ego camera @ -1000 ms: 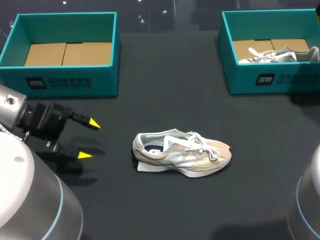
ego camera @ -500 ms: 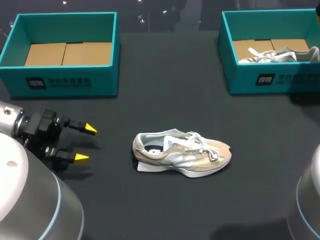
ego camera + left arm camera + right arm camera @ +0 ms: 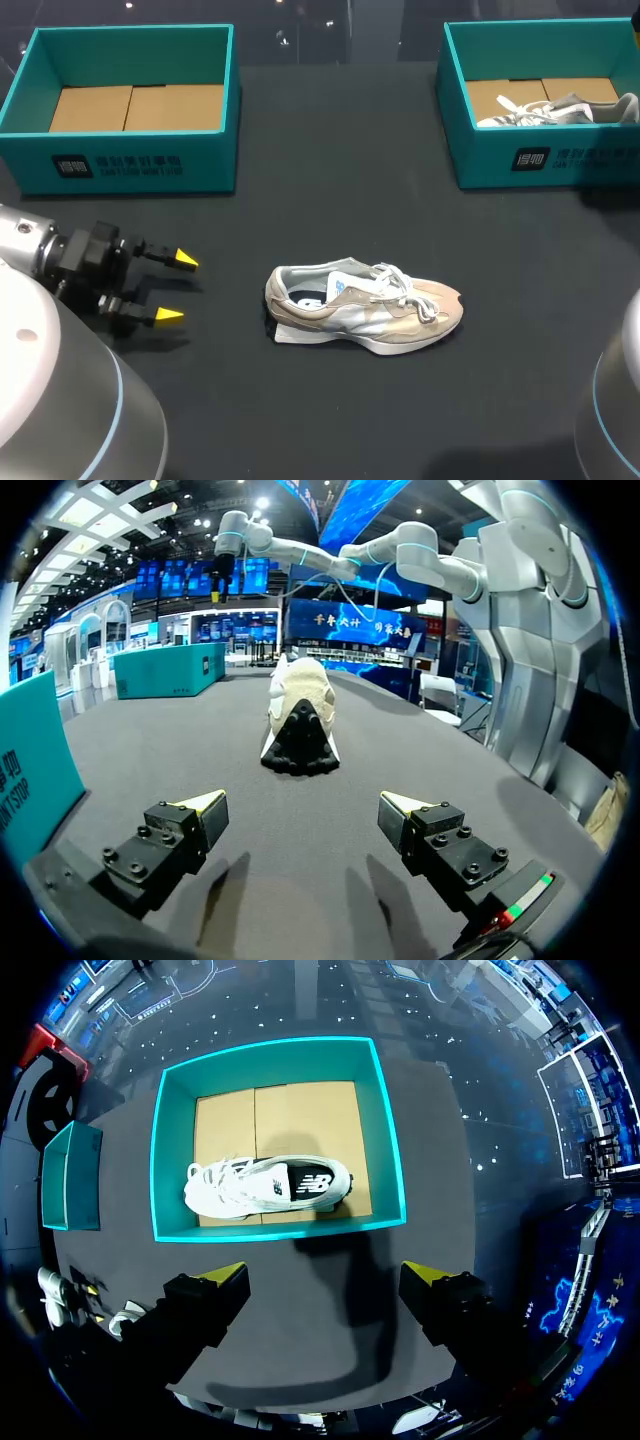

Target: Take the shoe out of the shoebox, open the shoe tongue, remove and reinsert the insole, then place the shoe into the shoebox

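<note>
Dark grey table [image 3: 330,160]

The right-hand box [image 3: 530,160] runs off the head view's edge. Its front wall covers the lower part of the shoe inside [image 3: 560,108] (one end is cut off too). Of the right arm [image 3: 612,410] only a grey curve shows there, and the right gripper [image 3: 322,1274] is outside that picture. On the counter [image 3: 330,200], the loose shoe [image 3: 365,308] shows just a dark patch of insole; how it lies cannot be told.
</note>
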